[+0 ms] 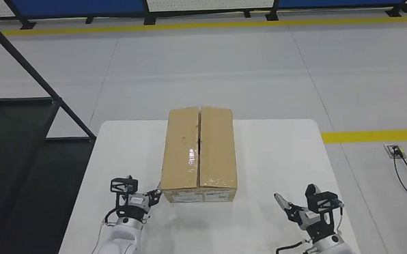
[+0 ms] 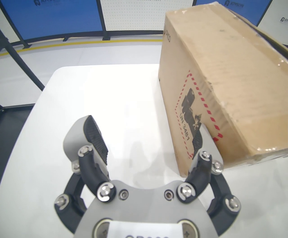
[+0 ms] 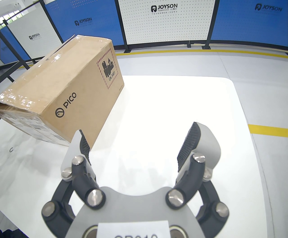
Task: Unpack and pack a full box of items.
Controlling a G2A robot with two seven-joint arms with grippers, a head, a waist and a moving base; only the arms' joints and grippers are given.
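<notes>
Box: we see the cardboard box (image 1: 198, 154) standing on the white table (image 1: 273, 165), about midway across and reaching back to the far edge. Its two top flaps lie shut, meeting in a seam that runs away from us.

Left jaws: the left gripper (image 1: 136, 190) sits low over the table by the box's near left corner. Its jaws are spread wide and hold nothing. In the left wrist view, one finger of the gripper (image 2: 144, 128) is just beside the labelled side of the box (image 2: 225, 78); we cannot tell whether it touches.

Right jaws: the right gripper (image 1: 297, 198) sits over the near right part of the table, well apart from the box. In the right wrist view, its jaws (image 3: 137, 129) also gape wide, with bare table between them, and the box (image 3: 67, 90) lies farther off.
</notes>
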